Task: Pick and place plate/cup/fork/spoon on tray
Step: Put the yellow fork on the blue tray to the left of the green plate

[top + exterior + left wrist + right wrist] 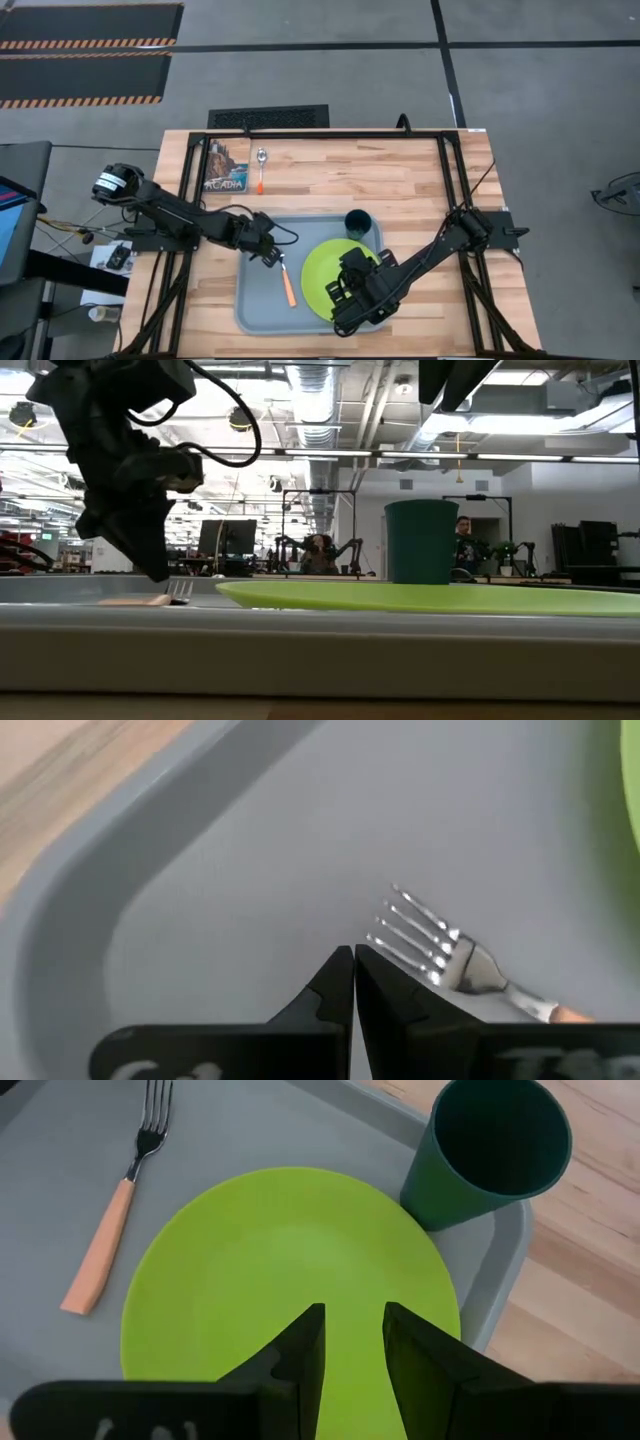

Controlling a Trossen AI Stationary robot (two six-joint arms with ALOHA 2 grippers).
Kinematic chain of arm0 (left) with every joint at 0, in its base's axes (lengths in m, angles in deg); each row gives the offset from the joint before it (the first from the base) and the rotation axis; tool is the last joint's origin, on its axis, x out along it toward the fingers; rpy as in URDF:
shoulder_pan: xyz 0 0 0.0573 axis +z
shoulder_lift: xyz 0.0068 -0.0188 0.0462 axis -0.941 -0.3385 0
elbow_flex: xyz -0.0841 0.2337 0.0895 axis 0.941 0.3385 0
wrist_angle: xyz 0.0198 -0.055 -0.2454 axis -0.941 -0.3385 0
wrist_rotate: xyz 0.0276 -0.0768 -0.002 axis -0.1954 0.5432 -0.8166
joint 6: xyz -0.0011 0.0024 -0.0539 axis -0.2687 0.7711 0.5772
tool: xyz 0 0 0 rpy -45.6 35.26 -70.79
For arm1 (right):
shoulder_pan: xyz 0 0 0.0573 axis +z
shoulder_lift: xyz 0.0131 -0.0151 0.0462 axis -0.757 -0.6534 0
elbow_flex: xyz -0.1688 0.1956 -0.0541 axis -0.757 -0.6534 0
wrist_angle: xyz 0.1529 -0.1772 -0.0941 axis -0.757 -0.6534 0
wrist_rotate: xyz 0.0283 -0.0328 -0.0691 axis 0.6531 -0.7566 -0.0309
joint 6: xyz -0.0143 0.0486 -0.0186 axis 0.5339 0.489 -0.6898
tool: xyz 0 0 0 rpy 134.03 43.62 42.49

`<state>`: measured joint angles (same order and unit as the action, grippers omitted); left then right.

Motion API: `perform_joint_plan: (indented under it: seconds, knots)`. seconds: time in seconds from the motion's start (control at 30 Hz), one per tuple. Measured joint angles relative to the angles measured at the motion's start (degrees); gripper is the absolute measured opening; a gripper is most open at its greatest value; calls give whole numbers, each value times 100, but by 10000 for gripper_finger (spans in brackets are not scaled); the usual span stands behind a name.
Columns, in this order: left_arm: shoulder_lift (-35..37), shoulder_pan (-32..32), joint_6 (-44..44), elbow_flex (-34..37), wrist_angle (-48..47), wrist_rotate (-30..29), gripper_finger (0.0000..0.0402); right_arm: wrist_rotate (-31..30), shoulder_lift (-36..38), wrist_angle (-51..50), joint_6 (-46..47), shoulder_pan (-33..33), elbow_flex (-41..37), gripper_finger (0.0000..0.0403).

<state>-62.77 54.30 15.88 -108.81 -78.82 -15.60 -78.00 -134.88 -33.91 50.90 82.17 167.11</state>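
The light blue-grey tray [255, 300] lies at the table's near middle. The lime-green plate [325, 265] lies flat in its right half. The dark teal cup [358, 222] stands upright in the tray's far right corner. The orange-handled fork [288, 285] lies flat on the tray's floor, left of the plate. The spoon [261, 170] lies on the bare table at the far side. My left gripper [353, 960] is shut and empty, its tips just beside the fork's tines [420, 935]. My right gripper [353, 1325] is open and empty above the plate [280, 1270].
A picture booklet reading ACADIA [225, 165] lies on the table left of the spoon. The tray's raised rim [90, 910] curves close by my left gripper. Bare wood shows to the right of the tray [450, 170].
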Motion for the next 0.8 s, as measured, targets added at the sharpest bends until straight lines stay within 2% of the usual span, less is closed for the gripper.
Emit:
perform_joint_plan:
  seconds: [0.3,0.53,0.8]
  knots:
    - [0,194,-164,0,129,-57,0,0,0,0,0,2,0,127]
    - [63,8,100,0,-257,-62,0,0,0,1,-16,6,0,127]
    - [-4,-33,99,0,57,-42,0,-7,0,0,-110,0,0,127]
